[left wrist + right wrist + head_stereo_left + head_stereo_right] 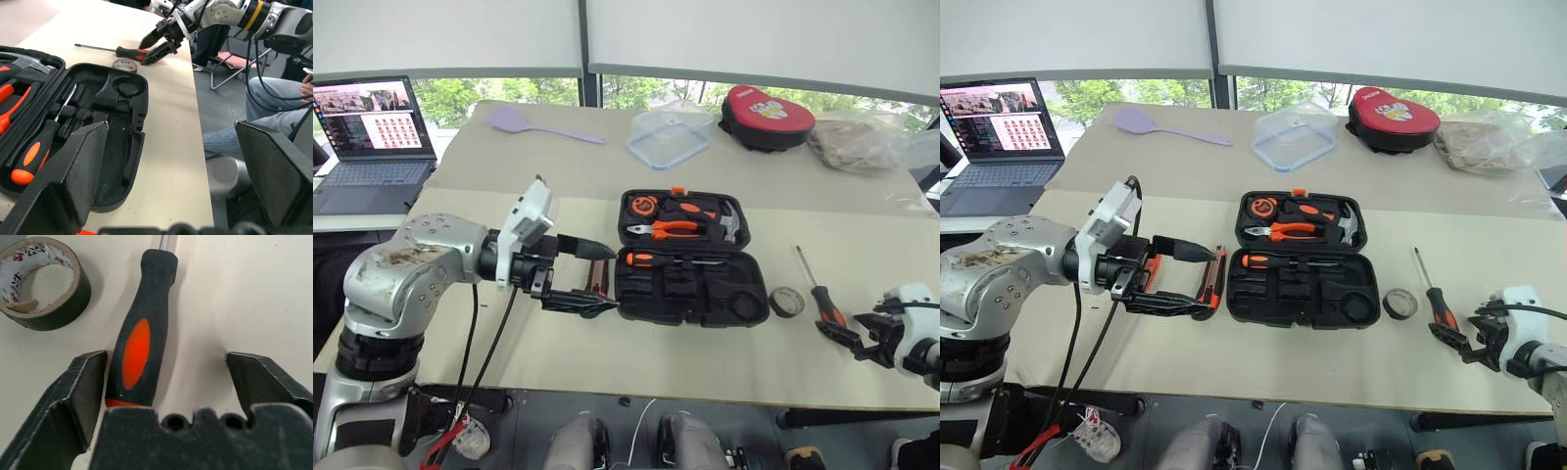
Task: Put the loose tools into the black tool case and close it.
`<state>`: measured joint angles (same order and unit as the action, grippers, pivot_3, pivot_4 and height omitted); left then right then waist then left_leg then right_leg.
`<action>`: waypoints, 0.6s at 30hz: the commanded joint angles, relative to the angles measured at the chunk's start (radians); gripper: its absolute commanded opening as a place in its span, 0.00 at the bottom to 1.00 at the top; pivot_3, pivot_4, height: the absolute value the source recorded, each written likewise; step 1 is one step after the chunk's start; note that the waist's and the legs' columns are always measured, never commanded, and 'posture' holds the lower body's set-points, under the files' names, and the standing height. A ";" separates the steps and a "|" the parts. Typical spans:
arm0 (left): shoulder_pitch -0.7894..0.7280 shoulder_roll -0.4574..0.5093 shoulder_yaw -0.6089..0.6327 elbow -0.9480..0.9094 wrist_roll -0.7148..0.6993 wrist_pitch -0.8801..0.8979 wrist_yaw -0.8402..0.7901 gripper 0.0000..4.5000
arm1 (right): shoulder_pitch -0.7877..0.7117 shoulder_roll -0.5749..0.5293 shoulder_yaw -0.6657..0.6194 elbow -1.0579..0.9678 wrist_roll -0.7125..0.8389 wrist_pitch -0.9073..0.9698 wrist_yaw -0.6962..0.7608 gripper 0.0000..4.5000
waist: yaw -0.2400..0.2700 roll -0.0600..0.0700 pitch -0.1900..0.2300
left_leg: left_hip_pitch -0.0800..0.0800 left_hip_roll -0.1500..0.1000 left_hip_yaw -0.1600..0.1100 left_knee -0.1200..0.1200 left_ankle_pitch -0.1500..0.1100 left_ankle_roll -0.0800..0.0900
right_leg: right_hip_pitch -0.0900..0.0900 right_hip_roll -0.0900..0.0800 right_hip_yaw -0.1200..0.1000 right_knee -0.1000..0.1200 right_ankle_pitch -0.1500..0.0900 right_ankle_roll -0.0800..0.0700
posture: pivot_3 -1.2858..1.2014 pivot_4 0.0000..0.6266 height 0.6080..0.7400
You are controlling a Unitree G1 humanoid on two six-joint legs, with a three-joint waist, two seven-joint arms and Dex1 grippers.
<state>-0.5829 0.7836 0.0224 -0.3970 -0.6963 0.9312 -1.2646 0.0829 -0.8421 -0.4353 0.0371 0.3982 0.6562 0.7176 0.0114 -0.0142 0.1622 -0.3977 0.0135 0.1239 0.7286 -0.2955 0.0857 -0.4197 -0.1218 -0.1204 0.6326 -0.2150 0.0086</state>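
Left tool (1203, 281) spread wide and empty at the left end of the black case (759, 294), fingers pointing toward it, utility knife (1217, 277) lying on the tabletop (607, 362) just beside the case wall, about at the fingertips and not gripped. Case lying open and flat, lid half filled with pliers (668, 229), hammer (728, 223) and tape measure (643, 207), stowed screwdriver (671, 259) seated in a moulded slot, other recesses bare and ready to be filled. Right of the case, roll of tape (787, 302) just beside its corner, then loose screwdriver (815, 284) with its handle toward the near edge. Right tool (840, 340) lowered over that handle, fingers (78, 391) parted on either side of it, one nearly touching, not yet clenched; probably lined up for a pick.
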 commanded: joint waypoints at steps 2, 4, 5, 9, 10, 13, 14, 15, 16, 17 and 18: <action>0.003 0.024 0.004 -0.018 -0.013 -0.036 0.014 1.00 | 0.018 0.014 -0.024 -0.018 -0.007 -0.030 -0.010 0.54 | 0.000 0.000 0.000 | 0.000 0.000 0.000 0.000 0.000 0.000 | 0.000 0.000 0.000 0.000 0.000 0.000 | 0.52 0.24 0.93; 0.006 0.034 0.002 -0.007 -0.012 -0.039 0.014 1.00 | 0.025 0.010 -0.059 -0.046 0.009 -0.021 -0.013 0.38 | 0.001 0.000 0.000 | 0.000 0.000 0.000 0.000 0.000 0.000 | 0.000 0.000 0.000 0.000 0.000 0.000 | 0.52 0.24 0.93; 0.007 0.041 0.002 -0.003 -0.011 -0.043 0.012 1.00 | 0.027 -0.001 -0.082 -0.064 0.026 -0.010 -0.002 0.30 | 0.001 0.000 0.000 | 0.000 0.000 0.000 0.000 0.000 0.000 | 0.000 0.000 0.000 0.000 0.000 0.000 | 0.52 0.24 0.93; 0.009 0.060 0.006 0.012 -0.010 -0.053 0.009 1.00 | 0.030 -0.061 -0.127 -0.120 0.065 -0.018 0.082 0.23 | 0.001 0.005 0.000 | -0.001 0.000 0.000 0.000 0.000 0.000 | -0.001 0.000 0.000 0.000 0.000 0.000 | 0.52 0.24 0.93; 0.008 0.064 0.007 0.017 -0.012 -0.055 0.010 1.00 | 0.025 -0.075 -0.128 -0.129 0.066 -0.054 0.113 0.23 | 0.001 0.006 0.000 | 0.000 0.000 0.001 0.000 0.000 0.000 | -0.001 0.000 0.000 0.000 0.000 0.000 | 0.52 0.24 0.93; 0.013 0.075 0.003 0.021 -0.007 -0.068 0.006 1.00 | -0.032 -0.130 -0.051 -0.187 0.067 -0.189 0.260 0.23 | -0.003 0.007 0.000 | 0.000 0.000 0.001 -0.001 0.000 0.000 | -0.001 0.000 0.000 0.000 0.000 0.000 | 0.52 0.24 0.93; 0.015 0.079 -0.001 0.022 -0.001 -0.075 0.004 1.00 | -0.088 -0.143 0.002 -0.205 0.083 -0.199 0.307 0.23 | -0.009 0.007 0.000 | 0.000 0.000 0.001 -0.001 0.000 0.000 | -0.002 0.001 0.000 0.000 -0.001 0.001 | 0.52 0.24 0.93; 0.015 0.081 -0.003 0.022 0.001 -0.079 0.003 1.00 | -0.140 -0.152 0.050 -0.214 0.098 -0.201 0.350 0.23 | -0.016 0.007 0.000 | 0.001 0.001 0.002 -0.001 0.000 0.000 | -0.002 0.002 0.001 0.000 -0.001 0.002 | 0.52 0.24 0.93; 0.010 0.080 -0.007 0.027 0.003 -0.084 0.004 1.00 | -0.200 -0.156 0.112 -0.219 0.106 -0.214 0.412 0.23 | -0.021 0.007 0.000 | 0.001 0.001 0.003 -0.002 0.000 -0.001 | -0.002 0.002 0.001 0.000 -0.001 0.002 | 0.52 0.24 0.93; 0.004 0.079 -0.011 0.034 0.005 -0.089 0.004 1.00 | -0.251 -0.154 0.165 -0.213 0.102 -0.235 0.462 0.23 | -0.021 0.007 0.001 | 0.002 0.001 0.002 -0.002 0.001 -0.001 | -0.002 0.003 0.001 0.000 -0.001 0.002 | 0.52 0.24 0.93; 0.000 0.079 -0.015 0.039 0.007 -0.095 0.003 1.00 | -0.293 -0.151 0.211 -0.199 0.091 -0.253 0.499 0.23 | -0.020 0.007 0.001 | 0.001 0.001 0.002 -0.002 0.001 -0.002 | -0.002 0.003 0.001 0.000 -0.001 0.002 | 0.52 0.24 0.93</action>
<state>-0.5667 0.8522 0.0002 -0.3610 -0.6917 0.8602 -1.2573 -0.1672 -0.9814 -0.2856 -0.1565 0.4799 0.4497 1.1332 -0.0089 -0.0073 0.1629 -0.3963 0.0150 0.1252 0.7262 -0.2944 0.0837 -0.4214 -0.1186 -0.1197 0.6320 -0.2160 0.0094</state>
